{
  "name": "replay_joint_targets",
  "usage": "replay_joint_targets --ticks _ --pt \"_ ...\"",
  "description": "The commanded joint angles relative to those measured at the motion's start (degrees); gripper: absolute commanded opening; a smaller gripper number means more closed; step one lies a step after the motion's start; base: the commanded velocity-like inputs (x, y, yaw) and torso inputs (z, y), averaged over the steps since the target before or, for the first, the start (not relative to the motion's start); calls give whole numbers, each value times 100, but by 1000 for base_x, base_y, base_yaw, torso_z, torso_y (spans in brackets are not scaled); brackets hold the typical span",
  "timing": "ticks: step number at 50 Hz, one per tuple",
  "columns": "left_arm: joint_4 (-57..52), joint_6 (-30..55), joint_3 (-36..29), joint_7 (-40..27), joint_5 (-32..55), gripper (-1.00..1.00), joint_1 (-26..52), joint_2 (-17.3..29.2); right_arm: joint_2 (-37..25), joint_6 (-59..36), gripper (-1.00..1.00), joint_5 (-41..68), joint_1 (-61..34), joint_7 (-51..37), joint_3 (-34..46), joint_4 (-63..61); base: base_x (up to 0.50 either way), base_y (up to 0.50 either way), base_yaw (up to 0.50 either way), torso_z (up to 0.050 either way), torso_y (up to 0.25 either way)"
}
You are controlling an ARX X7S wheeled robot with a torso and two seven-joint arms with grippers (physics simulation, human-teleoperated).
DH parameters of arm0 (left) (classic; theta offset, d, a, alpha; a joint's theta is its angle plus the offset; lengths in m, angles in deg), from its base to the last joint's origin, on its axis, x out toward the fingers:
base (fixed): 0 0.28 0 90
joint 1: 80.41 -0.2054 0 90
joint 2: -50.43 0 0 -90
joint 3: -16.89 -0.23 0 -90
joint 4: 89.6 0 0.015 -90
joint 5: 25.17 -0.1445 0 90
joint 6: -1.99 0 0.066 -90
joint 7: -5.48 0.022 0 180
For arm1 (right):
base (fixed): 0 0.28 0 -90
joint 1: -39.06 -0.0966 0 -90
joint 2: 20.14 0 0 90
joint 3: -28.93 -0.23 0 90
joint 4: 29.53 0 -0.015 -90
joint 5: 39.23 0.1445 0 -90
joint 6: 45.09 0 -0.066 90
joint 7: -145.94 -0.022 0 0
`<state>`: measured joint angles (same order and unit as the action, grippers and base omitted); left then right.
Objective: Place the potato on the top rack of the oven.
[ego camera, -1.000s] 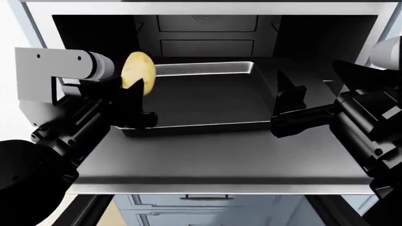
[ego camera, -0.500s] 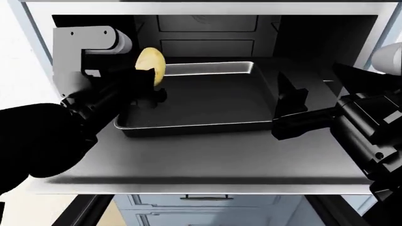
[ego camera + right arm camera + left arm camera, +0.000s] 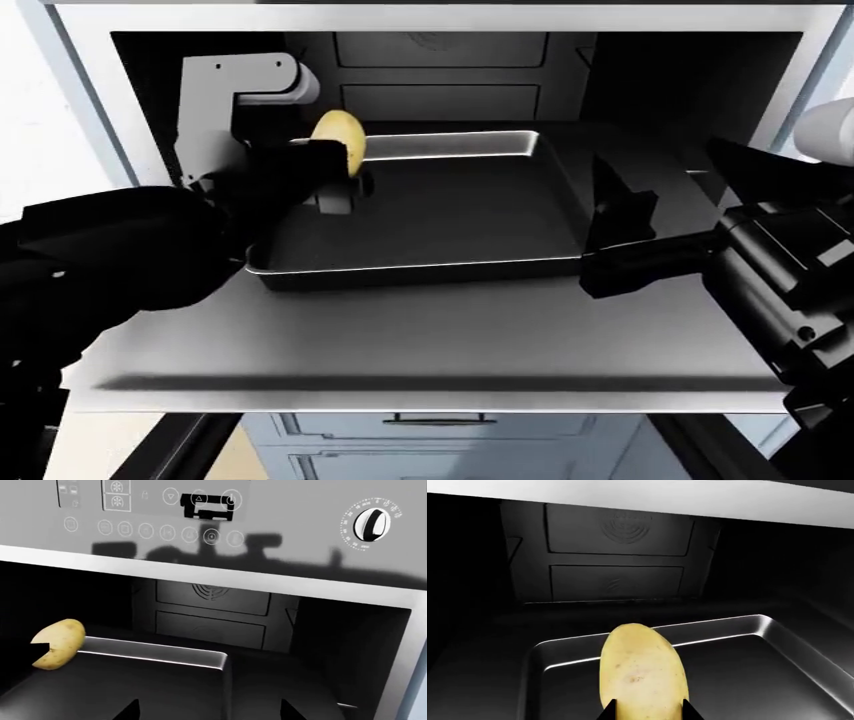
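Note:
The yellow-tan potato (image 3: 338,138) is held upright in my left gripper (image 3: 339,165), which is shut on its lower part. It hangs above the rear left corner of a dark baking tray (image 3: 400,268). In the left wrist view the potato (image 3: 642,672) fills the gap between the two fingertips of the left gripper (image 3: 649,709), over the tray (image 3: 760,622). The tray sits on the top rack (image 3: 467,330), a wide grey shelf drawn out of the open oven (image 3: 441,70). My right gripper (image 3: 674,185) is open beside the tray's right edge, holding nothing.
The right wrist view shows the oven's control panel (image 3: 167,525) with a dial (image 3: 370,524) above the cavity, the potato (image 3: 59,644) at the left, and the tray's rim (image 3: 160,652). Cabinet drawers (image 3: 427,430) lie below the rack's front edge.
My left arm has carried the potato forward and rightward, from the rack's left side to above the tray's rear left corner. The right arm has not moved.

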<state>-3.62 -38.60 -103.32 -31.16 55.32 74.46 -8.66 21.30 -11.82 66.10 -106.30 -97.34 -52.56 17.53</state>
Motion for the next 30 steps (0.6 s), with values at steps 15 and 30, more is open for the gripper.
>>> replay_joint_targets --ticks 15,30 --pt "1163 -111 -336 557 -480 -100 238 -317 13 45 100 -140 61 130 4 25 0 0 0 0 1" --pt "1212 -40 -407 574 -480 100 270 -327 -18 90 100 -209 141 222 -33 18 0 0 0 0 0"
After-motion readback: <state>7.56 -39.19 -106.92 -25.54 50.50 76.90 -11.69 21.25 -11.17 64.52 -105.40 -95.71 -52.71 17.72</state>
